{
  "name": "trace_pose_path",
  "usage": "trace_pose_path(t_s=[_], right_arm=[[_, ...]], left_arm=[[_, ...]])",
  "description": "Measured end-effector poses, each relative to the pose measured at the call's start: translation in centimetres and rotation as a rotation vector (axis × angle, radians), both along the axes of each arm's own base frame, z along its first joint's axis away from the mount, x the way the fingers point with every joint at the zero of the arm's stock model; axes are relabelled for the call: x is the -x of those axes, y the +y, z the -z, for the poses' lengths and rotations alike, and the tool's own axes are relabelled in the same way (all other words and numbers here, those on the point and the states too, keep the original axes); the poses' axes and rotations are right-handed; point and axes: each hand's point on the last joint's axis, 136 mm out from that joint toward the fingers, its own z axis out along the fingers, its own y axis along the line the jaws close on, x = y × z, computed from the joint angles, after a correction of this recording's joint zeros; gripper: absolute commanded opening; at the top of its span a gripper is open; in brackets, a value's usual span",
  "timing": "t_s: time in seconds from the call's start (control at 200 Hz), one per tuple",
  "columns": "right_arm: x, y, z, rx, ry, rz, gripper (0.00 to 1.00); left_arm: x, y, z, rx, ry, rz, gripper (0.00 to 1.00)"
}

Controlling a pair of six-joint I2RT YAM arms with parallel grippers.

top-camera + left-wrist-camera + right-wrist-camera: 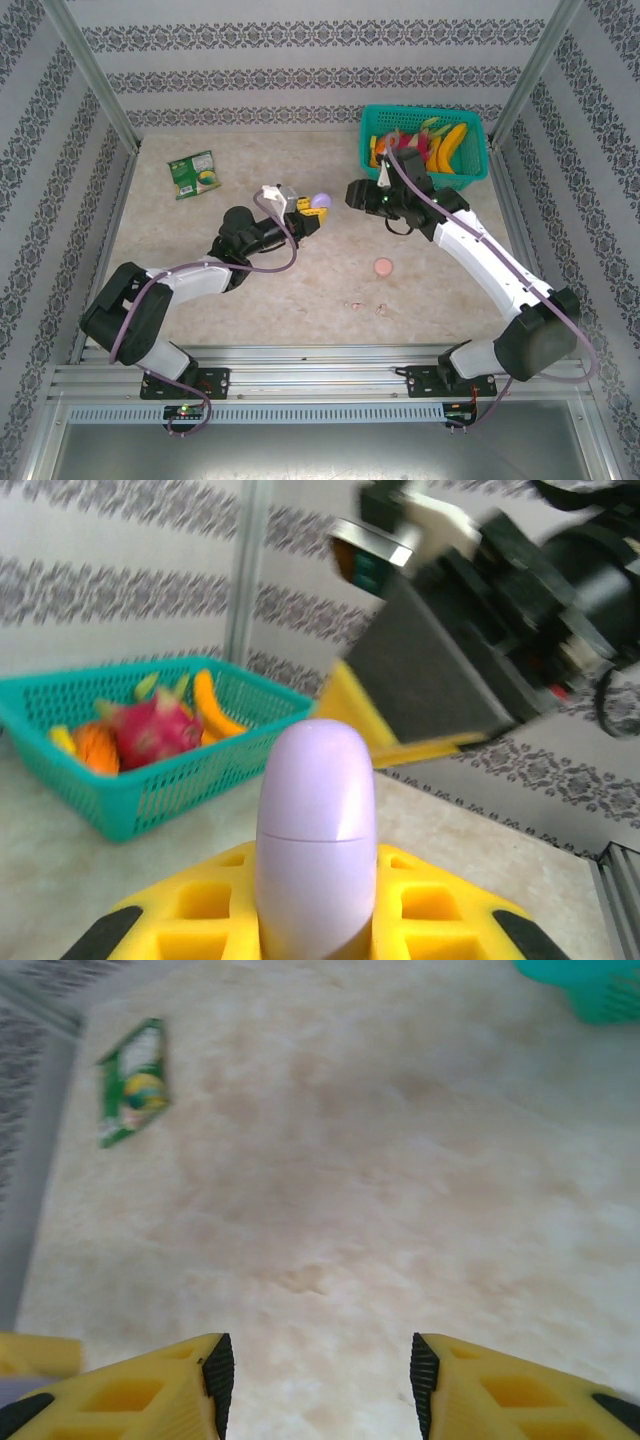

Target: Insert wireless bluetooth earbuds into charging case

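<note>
Holding the lilac charging case [319, 201] in the closed left jaws, with the right jaws apart and empty beside it and the tiny earbuds [382, 309] lying on the tabletop [300, 290], the robot may lose the smooth case if the right jaws push it.

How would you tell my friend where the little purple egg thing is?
Find the teal fruit basket at the far right of the table, then look left to the middle. There the left gripper is shut on the lilac charging case, holding it above the table. It is smooth and egg-shaped with a thin seam, unlike the flat pink disc on the table.
</note>
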Motion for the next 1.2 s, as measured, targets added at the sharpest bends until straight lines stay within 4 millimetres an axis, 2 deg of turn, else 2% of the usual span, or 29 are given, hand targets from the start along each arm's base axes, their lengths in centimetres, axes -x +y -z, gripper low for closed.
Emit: trace_pose_path(t_s=[0.095,0.19,0.35,0.55,0.649,0.779,0.999,1.124,1.199], right_arm=[[1.2,-1.2,3.0,0.037,0.056,0.037,0.53],[2.2,-2.1,5.0,0.056,0.092,0.065,0.54],[3.2,-3.2,7.0,0.079,0.115,0.105,0.56],[3.8,-4.3,9.1,0.121,0.141,0.139,0.58],[4.0,-4.7,9.8,0.135,0.153,0.159,0.58],[4.1,-5.2,10.3,0.149,0.156,0.182,0.59],[4.0,-5.8,11.9,0.19,0.187,0.212,0.62],[3.9,-6.3,12.6,0.211,0.203,0.239,0.65],[4.0,-6.6,13.0,0.221,0.218,0.258,0.67]], left_arm=[[-1.8,0.0,2.6,-0.031,0.157,-0.055,0.0],[-4.2,-0.3,5.1,-0.07,0.325,-0.113,0.0],[-7.7,0.0,9.0,-0.107,0.572,-0.215,0.0],[-10.7,1.5,15.6,-0.123,0.875,-0.319,0.0],[-11.9,2.3,18.2,-0.128,0.994,-0.356,0.01],[-12.7,2.7,19.9,-0.142,1.085,-0.379,0.06],[-13.8,3.3,20.6,-0.145,1.147,-0.4,0.16],[-14.2,4.4,21.3,-0.14,1.176,-0.417,0.3],[-14.4,4.9,21.4,-0.133,1.192,-0.422,0.35]])
